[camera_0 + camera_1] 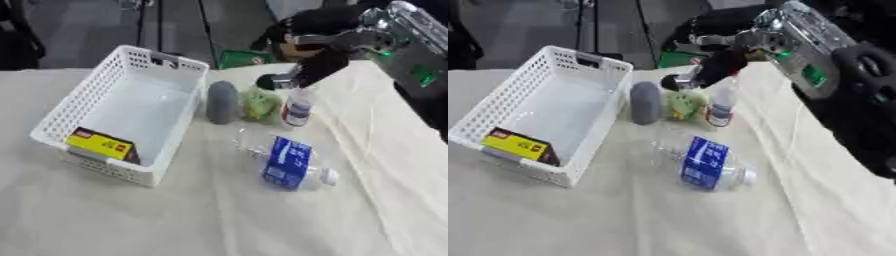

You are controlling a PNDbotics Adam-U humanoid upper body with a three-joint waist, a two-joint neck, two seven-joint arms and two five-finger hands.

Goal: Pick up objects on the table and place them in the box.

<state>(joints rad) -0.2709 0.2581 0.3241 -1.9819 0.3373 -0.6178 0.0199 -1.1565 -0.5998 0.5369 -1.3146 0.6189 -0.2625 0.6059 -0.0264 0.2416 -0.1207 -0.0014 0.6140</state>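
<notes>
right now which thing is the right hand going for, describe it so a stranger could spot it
Start at the white basket, then look right to the three items beside it. The small upright bottle is the rightmost, directly under the right hand. Unlike the grey oval object and green item, it stands upright, clear with a dark label.

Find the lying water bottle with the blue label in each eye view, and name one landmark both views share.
Left eye view: the bottle lies right of centre, cap toward the lower right.
Right eye view: the bottle lies near the centre, shifted left.
Shared landmark: the white basket to the bottle's left, holding a yellow box.
</notes>
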